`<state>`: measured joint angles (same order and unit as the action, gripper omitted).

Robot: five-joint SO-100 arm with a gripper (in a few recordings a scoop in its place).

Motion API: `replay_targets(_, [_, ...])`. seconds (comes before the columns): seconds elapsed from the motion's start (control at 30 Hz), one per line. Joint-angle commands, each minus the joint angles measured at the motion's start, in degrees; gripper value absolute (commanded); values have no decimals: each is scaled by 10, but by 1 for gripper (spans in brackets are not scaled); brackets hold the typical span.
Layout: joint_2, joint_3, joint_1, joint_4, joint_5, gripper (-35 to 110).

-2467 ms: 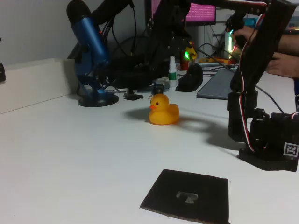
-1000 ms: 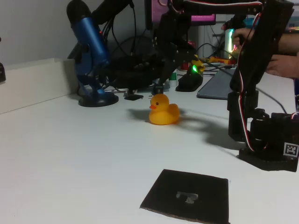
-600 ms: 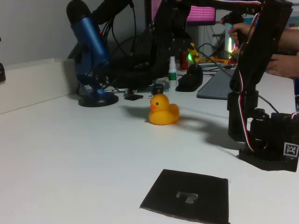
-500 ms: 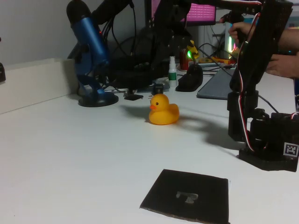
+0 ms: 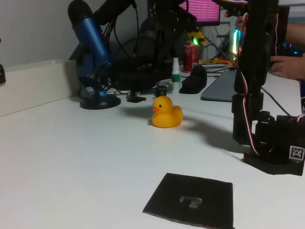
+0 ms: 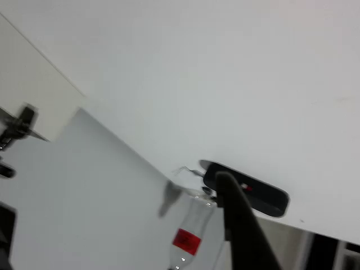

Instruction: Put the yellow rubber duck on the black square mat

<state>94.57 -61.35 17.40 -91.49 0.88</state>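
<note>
The yellow rubber duck point(image 5: 167, 113) sits upright on the white table, beak to the left, with nothing touching it. The black square mat point(image 5: 191, 200) lies flat near the front edge, a pale mark at its centre, with nothing on it. My black arm rises from its base point(image 5: 274, 145) at the right and reaches left along the top of the fixed view. Its gripper point(image 5: 167, 19) hangs high above and behind the duck, lost against dark clutter, so its jaws cannot be read. In the wrist view one dark finger point(image 6: 237, 216) shows over white table.
A blue microphone point(image 5: 90, 47) on a round base stands back left. Behind the duck are a small green-labelled bottle point(image 5: 176, 71), a red can point(image 5: 190, 55), a black mouse point(image 5: 193, 78) and a grey pad point(image 5: 221, 86). A person's hand point(image 5: 290, 64) rests at right.
The gripper dipped toward the duck about a second ago and has since lifted back up; the upper arm stands more upright. Duck and mat have not moved.
</note>
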Motion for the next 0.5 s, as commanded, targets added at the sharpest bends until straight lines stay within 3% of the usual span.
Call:
replay_targets(0.0, [-17,89,16,-50,-9,46])
replay_targets(0.2, [-91,149,17,-117,-15,46])
replay_targets(0.47, [-110,144,64,-123,-17,46])
